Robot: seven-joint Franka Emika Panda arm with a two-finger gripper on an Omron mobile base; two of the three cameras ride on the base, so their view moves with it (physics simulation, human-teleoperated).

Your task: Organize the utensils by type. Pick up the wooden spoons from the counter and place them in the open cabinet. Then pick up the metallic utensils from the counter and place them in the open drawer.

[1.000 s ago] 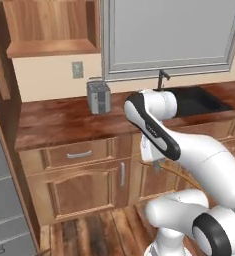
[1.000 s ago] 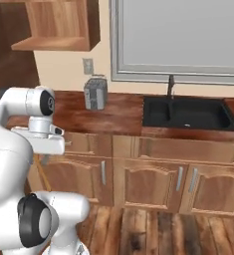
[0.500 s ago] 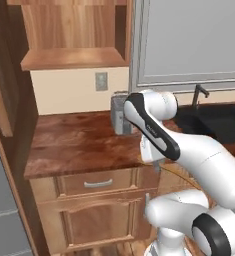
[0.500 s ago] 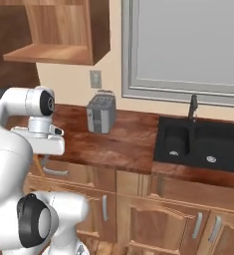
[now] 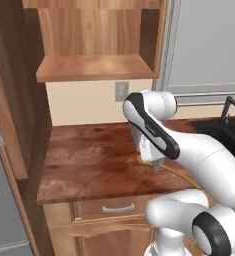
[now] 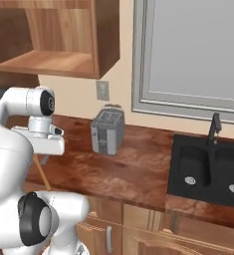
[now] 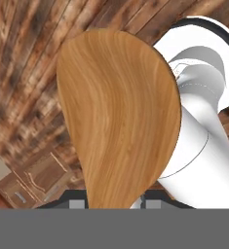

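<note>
Hand view puts the orange-brown wooden spoon (image 7: 118, 116) bowl-out in your gripper (image 7: 111, 202), closed on its handle, low beside the dark reddish-brown surface (image 5: 94, 160). You're likely mid-carry: next, raise it to the open brown wall cabinet's lighter shelf (image 5: 91, 67) and release.

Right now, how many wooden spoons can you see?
1: an orange-brown wooden spoon held in the gripper, its bowl close to the hand camera, its handle slanting down beside the arm. Others may be hidden behind the arm.
</note>
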